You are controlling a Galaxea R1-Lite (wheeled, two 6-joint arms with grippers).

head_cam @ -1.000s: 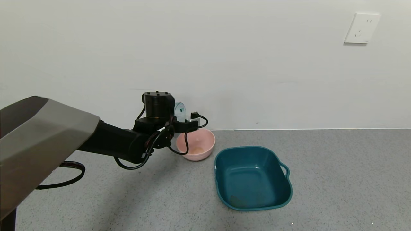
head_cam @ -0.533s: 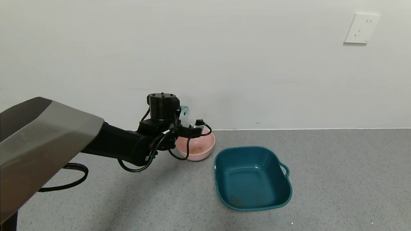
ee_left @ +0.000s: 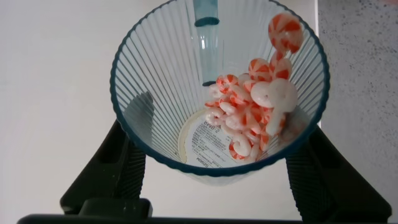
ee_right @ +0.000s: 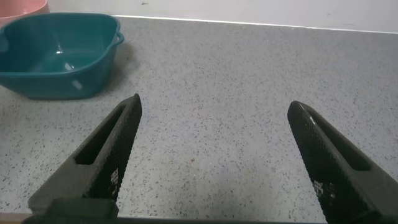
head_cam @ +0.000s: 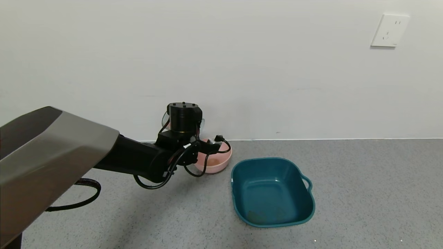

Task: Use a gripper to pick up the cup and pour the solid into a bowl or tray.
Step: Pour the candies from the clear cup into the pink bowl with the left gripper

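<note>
My left gripper [ee_left: 217,171] is shut on the ribbed blue-green cup [ee_left: 161,81], one black finger [ee_left: 115,177] on each side. The orange-pink and white solid [ee_left: 252,109] lies heaped against one wall of the cup, reaching up to the rim. In the head view the black wrist [head_cam: 184,117] hangs over the near-left rim of the pale pink bowl [head_cam: 221,162] by the wall. Only slivers of the cup [head_cam: 165,120] show behind the wrist. My right gripper [ee_right: 214,149] is open and empty over bare table top.
A dark teal square basin [head_cam: 273,192] with handles stands right of the pink bowl and nearer to me; it also shows in the right wrist view [ee_right: 59,56]. The white wall runs just behind the bowl. The grey speckled surface [head_cam: 363,193] extends to the right.
My left arm has moved right toward the pink bowl with the cup. The wrist now covers the bowl's left rim and most of the cup.
</note>
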